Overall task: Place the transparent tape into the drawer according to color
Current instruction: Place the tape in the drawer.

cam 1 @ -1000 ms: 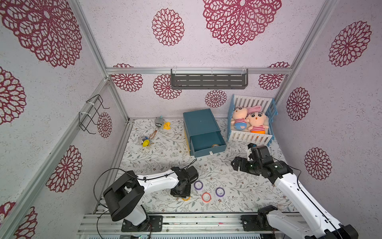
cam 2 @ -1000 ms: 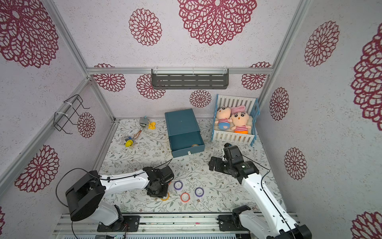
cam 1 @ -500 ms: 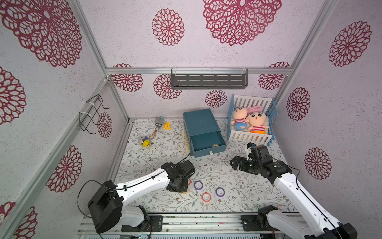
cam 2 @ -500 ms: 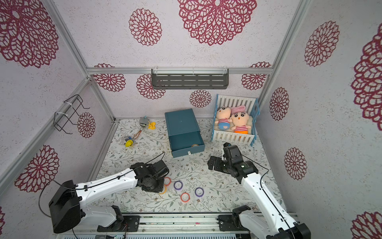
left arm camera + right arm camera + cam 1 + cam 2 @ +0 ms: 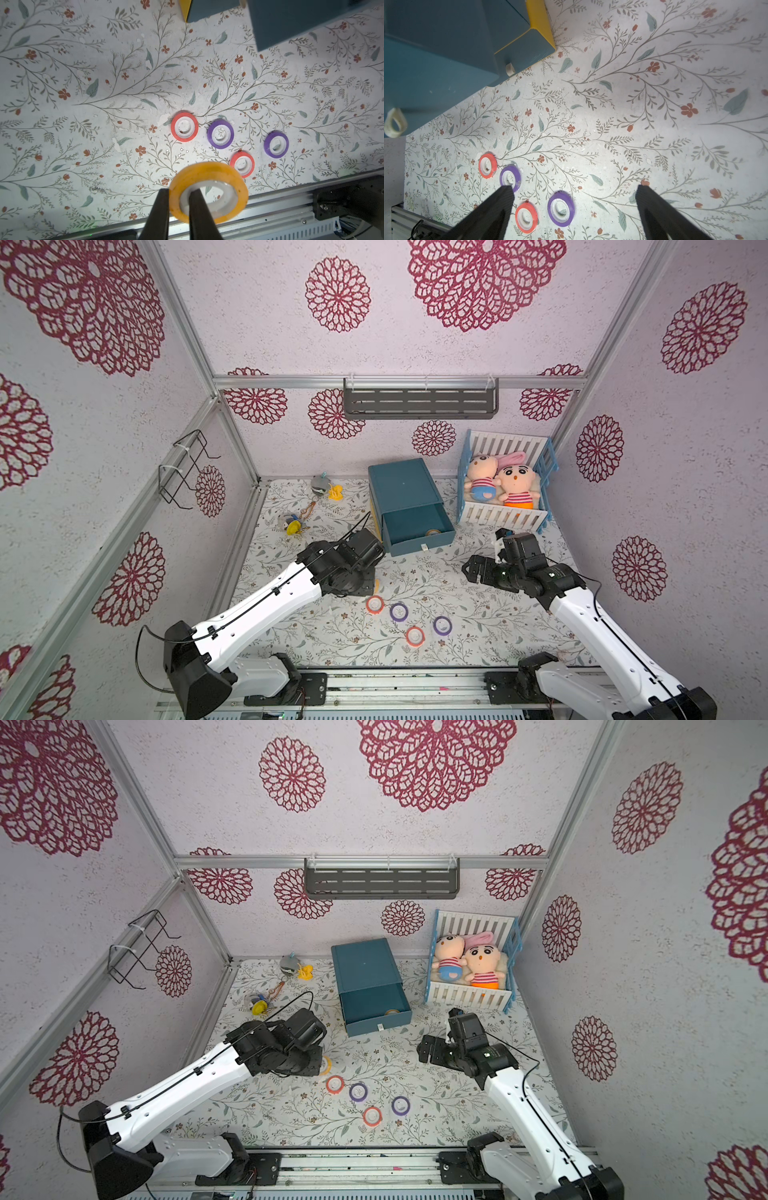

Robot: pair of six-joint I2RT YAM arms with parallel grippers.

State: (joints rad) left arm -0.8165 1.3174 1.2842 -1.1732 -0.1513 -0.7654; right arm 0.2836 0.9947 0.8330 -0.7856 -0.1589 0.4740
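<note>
Left fingers (image 5: 160,209) are pinched shut on the wall of a yellow-orange tape ring (image 5: 209,169): one finger is outside the coloured band, its partner down inside the white core. We note the ring is held roughly level and clear of the floral mat (image 5: 83,83), most of it jutting past the fingertips.

In a top view the left gripper (image 5: 323,1063) sits left of frame centre. The ring shows as an orange arc at its tip, short of the pulled-out drawer (image 5: 374,1006) of the blue-green cabinet (image 5: 363,965) just below centre. We see a small yellowish ring (image 5: 433,532) lying in the drawer's lower right corner.

Four loose rings lie flat on the mat below frame centre:
- a red-orange ring (image 5: 375,605), nearest the left gripper but apart from it
- a purple ring (image 5: 398,611) just beside that one
- a second red-orange ring (image 5: 414,635), lower in the frame
- a second purple ring (image 5: 442,625) to its right

Right gripper (image 5: 575,190) has its fingers spread wide with nothing between them. In both top views it hangs right of centre, well apart from the rings.
</note>
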